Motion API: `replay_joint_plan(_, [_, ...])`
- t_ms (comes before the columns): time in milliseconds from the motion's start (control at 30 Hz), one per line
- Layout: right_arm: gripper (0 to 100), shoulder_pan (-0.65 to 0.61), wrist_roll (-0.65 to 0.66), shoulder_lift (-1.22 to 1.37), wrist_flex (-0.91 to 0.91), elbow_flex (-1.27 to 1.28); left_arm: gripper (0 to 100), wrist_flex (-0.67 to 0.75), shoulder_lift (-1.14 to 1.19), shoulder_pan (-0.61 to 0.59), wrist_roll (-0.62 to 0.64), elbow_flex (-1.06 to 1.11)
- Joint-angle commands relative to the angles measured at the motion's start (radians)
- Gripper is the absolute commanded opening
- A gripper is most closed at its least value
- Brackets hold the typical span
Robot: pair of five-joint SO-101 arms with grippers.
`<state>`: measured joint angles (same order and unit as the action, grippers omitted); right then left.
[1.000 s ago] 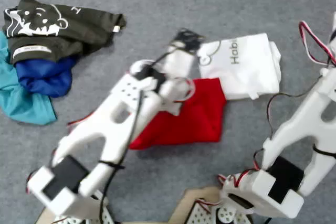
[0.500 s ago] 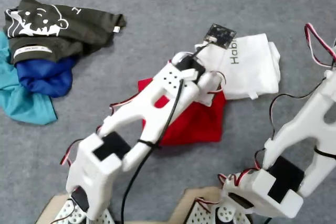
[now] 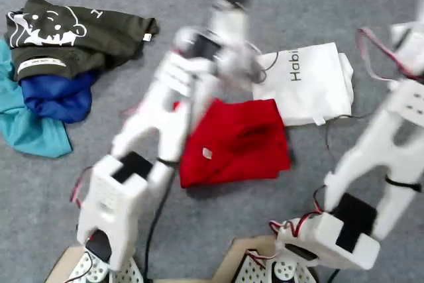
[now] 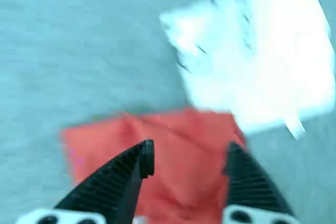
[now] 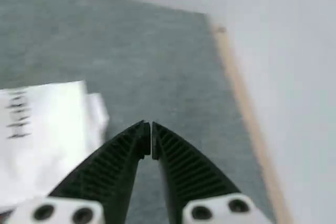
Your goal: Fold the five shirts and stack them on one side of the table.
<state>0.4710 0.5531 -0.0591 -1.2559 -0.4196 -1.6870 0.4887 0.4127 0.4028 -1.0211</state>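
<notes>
Lifted off the red shirt (image 3: pixel 235 140) since half a second ago, the left arm (image 3: pixel 179 91) now stretches toward the far side of the bench (image 3: pixel 358 11), and the shirt lies uncovered. It sits mid-bench, folded into a rough, rumpled rectangle with a small pale tag near its left end. Its far right corner meets the folded white shirt (image 3: pixel 308 81), which carries dark print. In the left wrist view the left jaws stand open and empty above the red shirt (image 4: pixel 173 182), with the white shirt (image 4: pixel 257 61) beyond. The right jaws are closed on nothing, over bare bench beside the white shirt (image 5: pixel 42 135). At the left edge, a dark green shirt (image 3: pixel 73 31) lies on a blue shirt (image 3: pixel 56 94), with a teal shirt (image 3: pixel 23 127) alongside.
</notes>
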Motion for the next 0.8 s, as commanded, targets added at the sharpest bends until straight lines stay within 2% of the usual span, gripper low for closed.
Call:
replay_joint_plan(0, [1.8, -0.167, 0.002, -0.005, -0.123, -0.001, 5, -0.068, -0.057, -0.219, -0.002, -0.091])
replay_joint_plan(33, [1.8, -0.224, 0.002, -0.005, -0.163, 0.005, 2, -0.072, -0.048, -0.272, -0.026, -0.067])
replay_joint_plan(167, [1.5, -0.456, -0.002, 0.024, -0.272, 0.054, 3, -0.072, -0.025, -0.433, -0.075, 0.143])
replay_joint_plan(267, [1.5, -0.609, -0.055, 0.088, -0.292, 0.122, 3, -0.069, -0.044, -0.472, -0.072, 0.298])
replay_joint_plan(367, [1.5, -0.704, -0.103, 0.173, -0.299, 0.188, 3, -0.023, -0.135, -0.476, -0.072, 0.470])
replay_joint_plan(433, [1.5, -0.732, -0.106, 0.225, -0.299, 0.217, 3, 0.081, -0.238, -0.475, -0.077, 0.662])
replay_joint_plan(500, [1.5, -0.752, -0.106, 0.262, -0.299, 0.234, 3, 0.244, -0.385, -0.469, -0.086, 0.929])
replay_joint_plan(600, [1.5, -0.776, -0.130, 0.297, -0.311, 0.231, 3, 0.580, -0.647, -0.467, -0.167, 1.343])
replay_joint_plan(700, [1.5, -0.795, -0.133, 0.317, -0.318, 0.236, 3, 0.836, -0.861, -0.470, -0.190, 1.633])
replay_joint_plan(767, [1.5, -0.802, -0.133, 0.341, -0.321, 0.239, 3, 0.964, -0.924, -0.469, -0.190, 1.773])
